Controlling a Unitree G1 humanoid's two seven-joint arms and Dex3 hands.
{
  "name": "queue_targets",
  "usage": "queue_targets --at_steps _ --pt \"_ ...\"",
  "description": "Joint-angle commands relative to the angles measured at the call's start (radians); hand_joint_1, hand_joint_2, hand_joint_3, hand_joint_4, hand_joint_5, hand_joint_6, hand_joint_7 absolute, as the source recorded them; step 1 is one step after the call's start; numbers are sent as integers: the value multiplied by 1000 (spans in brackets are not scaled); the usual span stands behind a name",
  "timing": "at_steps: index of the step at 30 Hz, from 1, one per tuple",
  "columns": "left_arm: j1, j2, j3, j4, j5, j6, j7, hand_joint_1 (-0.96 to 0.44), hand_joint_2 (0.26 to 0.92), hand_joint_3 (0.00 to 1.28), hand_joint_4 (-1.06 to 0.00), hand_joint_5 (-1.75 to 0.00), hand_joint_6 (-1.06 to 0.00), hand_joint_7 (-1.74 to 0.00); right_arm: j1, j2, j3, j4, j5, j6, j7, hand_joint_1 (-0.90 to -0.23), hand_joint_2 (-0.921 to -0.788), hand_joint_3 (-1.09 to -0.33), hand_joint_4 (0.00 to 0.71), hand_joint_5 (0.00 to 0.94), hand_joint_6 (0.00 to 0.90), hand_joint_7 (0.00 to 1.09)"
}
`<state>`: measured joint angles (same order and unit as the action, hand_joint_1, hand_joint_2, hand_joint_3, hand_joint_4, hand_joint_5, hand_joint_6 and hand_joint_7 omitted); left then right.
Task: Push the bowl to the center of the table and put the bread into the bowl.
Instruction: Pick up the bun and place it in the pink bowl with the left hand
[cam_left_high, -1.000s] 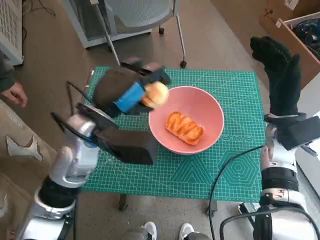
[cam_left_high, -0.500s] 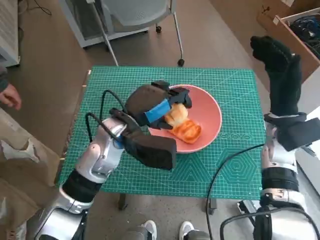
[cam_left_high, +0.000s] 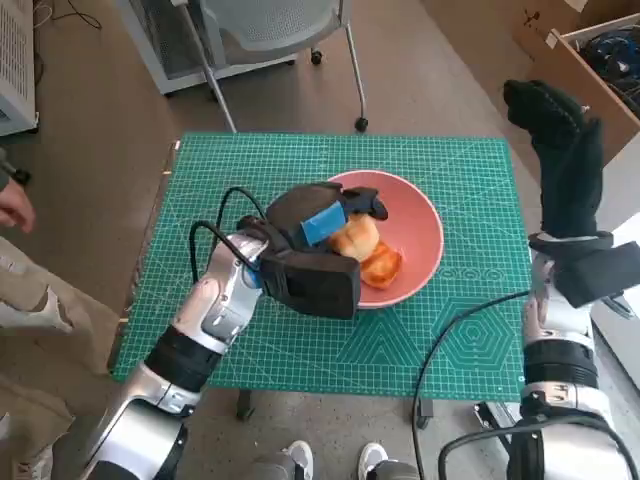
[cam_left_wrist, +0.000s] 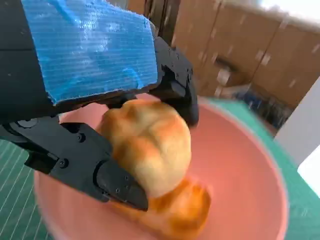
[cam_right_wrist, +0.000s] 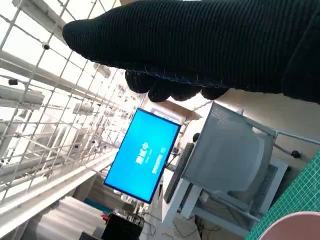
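Left hand (cam_left_wrist: 95, 100) gripping a pale bread roll (cam_left_wrist: 147, 145) inside the pink bowl (cam_left_wrist: 245, 170), the roll sitting against a darker orange pastry (cam_left_wrist: 185, 207) beneath it.

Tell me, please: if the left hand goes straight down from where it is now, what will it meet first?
Probably the glazed bread already lying in the pink bowl. The left hand holds a round bun just above it; in the left wrist view the bun looks very close to that bread, perhaps touching.
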<state>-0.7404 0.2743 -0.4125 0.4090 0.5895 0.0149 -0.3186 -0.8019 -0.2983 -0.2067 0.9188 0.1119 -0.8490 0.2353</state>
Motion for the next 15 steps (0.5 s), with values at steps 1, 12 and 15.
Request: queue_targets --at_steps 1,12,15 --pt "-22 26 -9 8 12 -30 -3 -623 880 32 -12 -12 -57 -192 33 0 4 -6 -15 21 -20 -664 -921 -893 205 1 141 273" --pt "-1 26 32 26 -45 -97 42 -873 920 206 1 1 -1 -58 29 8 18 -8 -20 20 -32 -664 -921 -893 205 0 132 288" --pt "0 24 64 49 -96 -144 49 -888 921 262 1 1 0 -34 24 9 19 -3 -13 21 -25 -664 -921 -893 205 0 129 291"
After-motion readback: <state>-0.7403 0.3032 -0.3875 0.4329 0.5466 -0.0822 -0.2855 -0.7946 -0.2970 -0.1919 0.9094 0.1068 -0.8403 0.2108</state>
